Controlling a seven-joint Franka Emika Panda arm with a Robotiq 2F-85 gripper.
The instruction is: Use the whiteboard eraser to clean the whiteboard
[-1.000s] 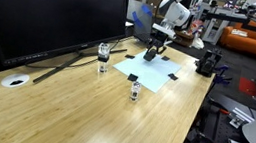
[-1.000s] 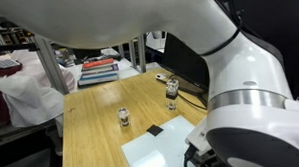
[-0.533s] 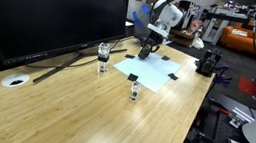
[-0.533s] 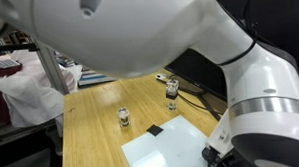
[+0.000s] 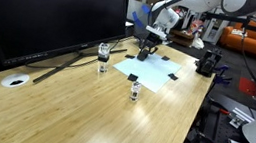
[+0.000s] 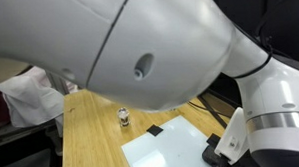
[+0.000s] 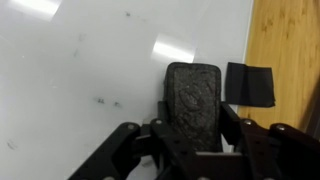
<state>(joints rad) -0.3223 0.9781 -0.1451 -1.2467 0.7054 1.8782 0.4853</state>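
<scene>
In the wrist view my gripper (image 7: 192, 125) is shut on the black whiteboard eraser (image 7: 192, 92), which stands flat against the pale whiteboard (image 7: 90, 70). Faint grey smudges (image 7: 100, 101) mark the sheet left of the eraser. A black corner patch (image 7: 250, 84) lies just right of it, at the board's edge. In an exterior view the gripper (image 5: 147, 52) presses down at the far side of the whiteboard (image 5: 156, 71). In an exterior view the arm's white casing fills most of the picture, with much of the whiteboard (image 6: 177, 151), one corner patch (image 6: 154, 130), part of the table and a glass jar showing.
Two small glass jars (image 5: 104, 56) (image 5: 136, 89) stand on the wooden table (image 5: 82, 111) near the board. A large black monitor (image 5: 46, 10) rises behind, cables run from it, and a white disc (image 5: 14, 81) lies near the table's edge. Equipment (image 5: 208, 63) sits beyond the board.
The gripper with the eraser has slid a little across the whiteboard toward the monitor side. The arm's casing now covers more of the close exterior view.
</scene>
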